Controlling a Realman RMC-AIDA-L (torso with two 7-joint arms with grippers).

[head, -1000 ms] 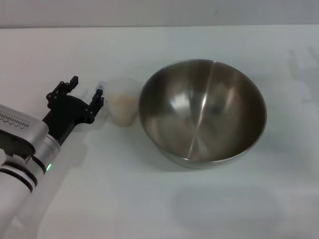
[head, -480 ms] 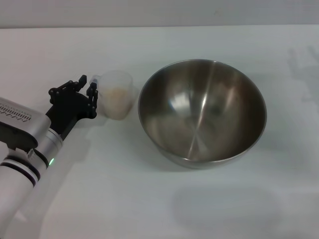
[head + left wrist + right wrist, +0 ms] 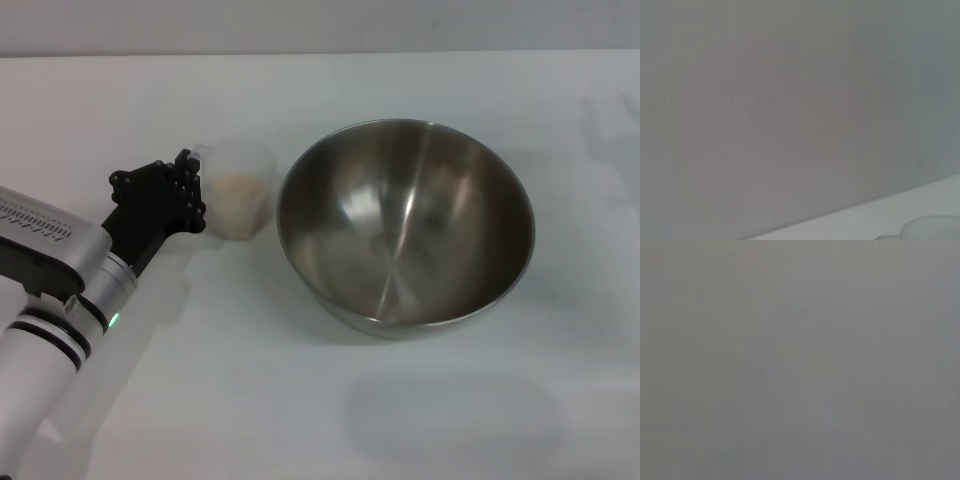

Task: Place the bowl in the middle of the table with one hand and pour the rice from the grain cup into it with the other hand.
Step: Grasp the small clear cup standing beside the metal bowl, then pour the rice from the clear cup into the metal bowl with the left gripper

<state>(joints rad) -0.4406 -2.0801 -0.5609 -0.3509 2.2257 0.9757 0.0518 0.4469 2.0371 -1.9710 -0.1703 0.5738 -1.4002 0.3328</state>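
The steel bowl [image 3: 405, 225] stands on the white table [image 3: 300, 400], right of centre, and is empty inside. The clear grain cup [image 3: 240, 190] stands upright just left of the bowl, with pale rice [image 3: 238, 185] in it. My left gripper [image 3: 188, 182] is at the cup's left side. Its black fingers [image 3: 184, 165] are closed together on the cup's handle, which they hide. In the left wrist view a pale rounded edge [image 3: 932, 226], probably the cup's rim, shows at one corner. My right gripper is out of view; the right wrist view shows only plain grey.
The left arm [image 3: 50, 290] reaches in from the lower left. The bowl's rim is a short gap from the cup. White tabletop stretches in front of and behind both.
My left gripper has moved right to the cup's handle and its fingers have closed from wide apart to together. The cup has shifted and turned slightly. The bowl has not moved.
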